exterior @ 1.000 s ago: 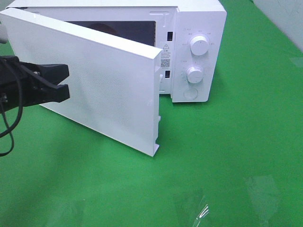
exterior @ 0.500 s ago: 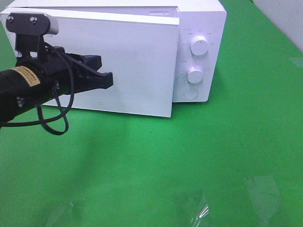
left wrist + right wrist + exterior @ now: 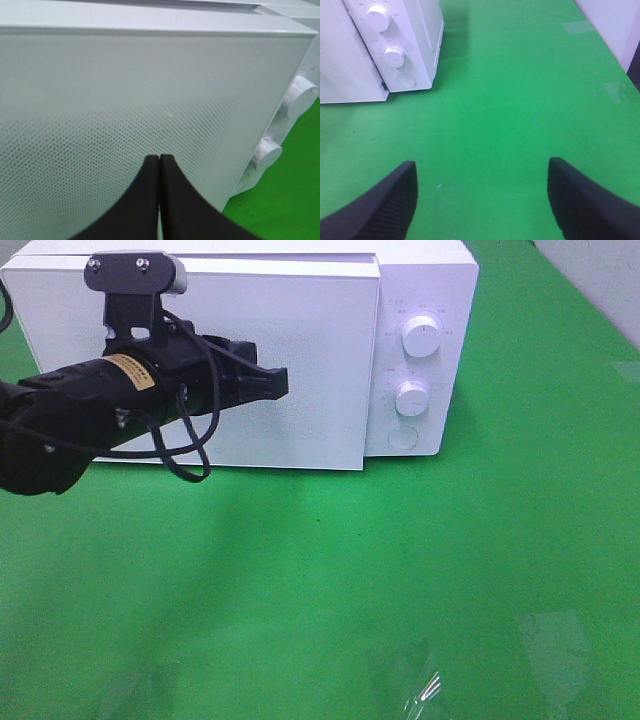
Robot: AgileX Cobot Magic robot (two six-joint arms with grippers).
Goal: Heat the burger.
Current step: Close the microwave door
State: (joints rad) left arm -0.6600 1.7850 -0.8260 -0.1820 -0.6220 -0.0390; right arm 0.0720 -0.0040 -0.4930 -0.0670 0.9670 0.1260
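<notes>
Against the front of the microwave [image 3: 430, 300], the left gripper [image 3: 280, 383] has its jaws pressed together with nothing between them. Its tips sit at or just off the perforated door [image 3: 310, 430], which looks shut or all but shut. No view shows the burger; I judge that it sits behind that door, straight ahead of the left tips. What the heating likely turns on lies sideways: the upper dial [image 3: 421, 337] and lower dial [image 3: 411, 398] stand at the right end of the oven, whose long axis runs from left to right. The right gripper [image 3: 481, 165], jaws wide apart and holding nothing, hovers over the green cloth [image 3: 520, 100] out in front of those dials and looks the farther arm from them
</notes>
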